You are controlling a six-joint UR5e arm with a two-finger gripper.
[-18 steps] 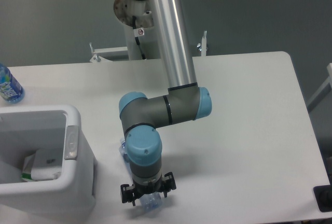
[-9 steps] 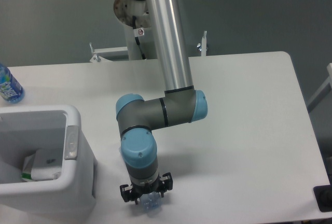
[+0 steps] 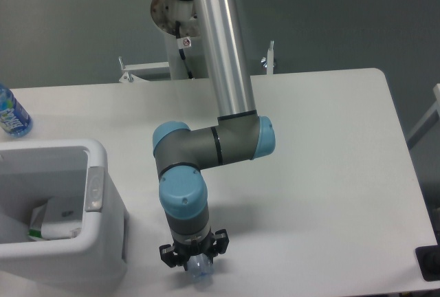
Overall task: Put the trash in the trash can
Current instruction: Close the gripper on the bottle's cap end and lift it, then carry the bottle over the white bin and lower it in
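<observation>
The white trash can (image 3: 103, 156) stands at the front left of the table. The crumpled white carton with green marks (image 3: 49, 224) lies inside it. My gripper (image 3: 195, 264) points straight down near the table's front edge, to the right of the can. One end of the clear crushed plastic bottle (image 3: 199, 271) shows just below the gripper body. The rest of the bottle is hidden under the wrist. The black fingers show below the wrist, closing on the bottle.
A blue-labelled bottle (image 3: 11, 114) stands upright at the far left edge of the table (image 3: 330, 173). The arm's base and a metal bracket (image 3: 148, 70) sit behind the table. A dark object (image 3: 430, 262) is at the front right corner.
The arm has shifted slightly to the left and down over the bottle. A bit of bottle that showed left of the wrist is now hidden. The bottle end has barely moved.
</observation>
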